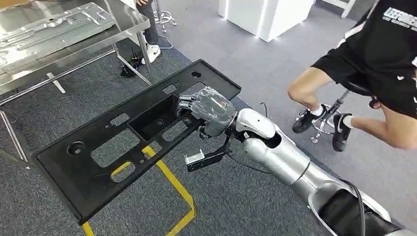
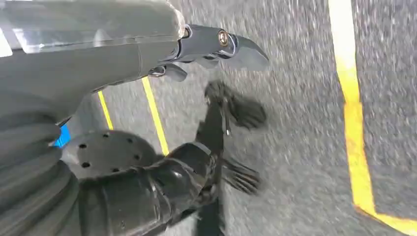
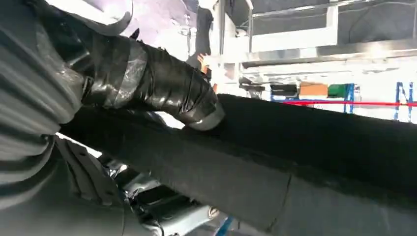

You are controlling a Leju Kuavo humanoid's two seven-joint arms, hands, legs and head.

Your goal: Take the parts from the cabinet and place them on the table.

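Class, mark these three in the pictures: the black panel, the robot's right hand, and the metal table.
black panel (image 1: 93, 162), head view, flat face near its lower end
right hand (image 1: 209, 108), head view, back of the hand
metal table (image 1: 129, 24), head view, near edge

Seated person (image 1: 378, 64) cut off by right edge in head view. Second person (image 1: 150, 29) cropped at top, legs only. Steel surface (image 1: 64, 34) cropped at left and top. Fingers (image 1: 189, 105) partly hidden under black panel (image 1: 123, 142). Carpet (image 2: 305, 123) blurred in left wrist view.
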